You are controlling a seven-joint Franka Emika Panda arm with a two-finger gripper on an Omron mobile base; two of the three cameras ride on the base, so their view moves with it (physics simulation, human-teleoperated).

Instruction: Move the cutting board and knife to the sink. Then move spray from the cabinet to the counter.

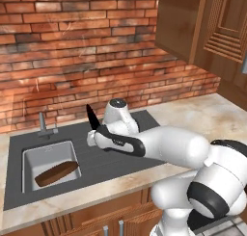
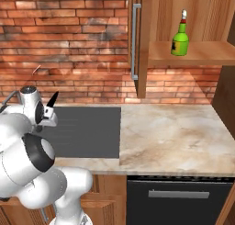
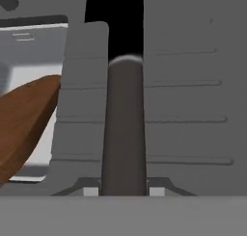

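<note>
My gripper (image 1: 94,134) is shut on the knife (image 1: 91,115), whose black blade points up above the dark grey drainboard (image 1: 144,122). From the right base view the gripper (image 2: 47,116) holds the knife (image 2: 53,100) near the left edge. In the hand view the knife's dark handle (image 3: 124,129) runs straight up from the gripper (image 3: 123,192). The brown oval cutting board (image 1: 57,174) lies inside the sink (image 1: 29,159), left of the gripper and below it; the cutting board (image 3: 24,119) and the sink (image 3: 34,52) sit to the left. The green spray (image 2: 180,39) stands upright on the open cabinet's shelf (image 2: 206,53).
A small grey tap (image 1: 44,124) stands behind the basin. The beige counter (image 2: 174,132) stretches right of the drainboard (image 2: 87,132). The cabinet door with its grey bar handle (image 2: 134,40) hangs open above the counter. A brick wall closes the back.
</note>
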